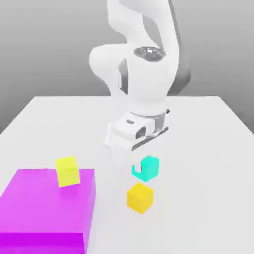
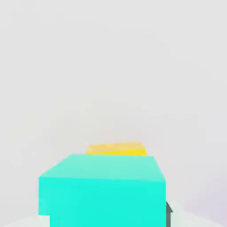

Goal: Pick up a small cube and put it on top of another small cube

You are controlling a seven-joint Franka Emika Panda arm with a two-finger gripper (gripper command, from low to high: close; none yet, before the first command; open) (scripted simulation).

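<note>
My gripper (image 1: 143,168) is closed on the cyan cube (image 1: 147,166), holding it clear of the white table (image 1: 208,149). The orange-yellow cube (image 1: 140,197) sits almost directly beneath it, slightly toward the exterior view's left and nearer that camera. In my hand view the orange-yellow cube (image 2: 117,149) peeks out just past the cyan cube's (image 2: 104,190) far edge, so I judge a small shift remains before lowering.

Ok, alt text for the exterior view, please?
A white robot arm's hand holds a cyan cube just above an orange-yellow cube on a white table. At the exterior view's left, a lemon-yellow cube sits on a large magenta block.
</note>
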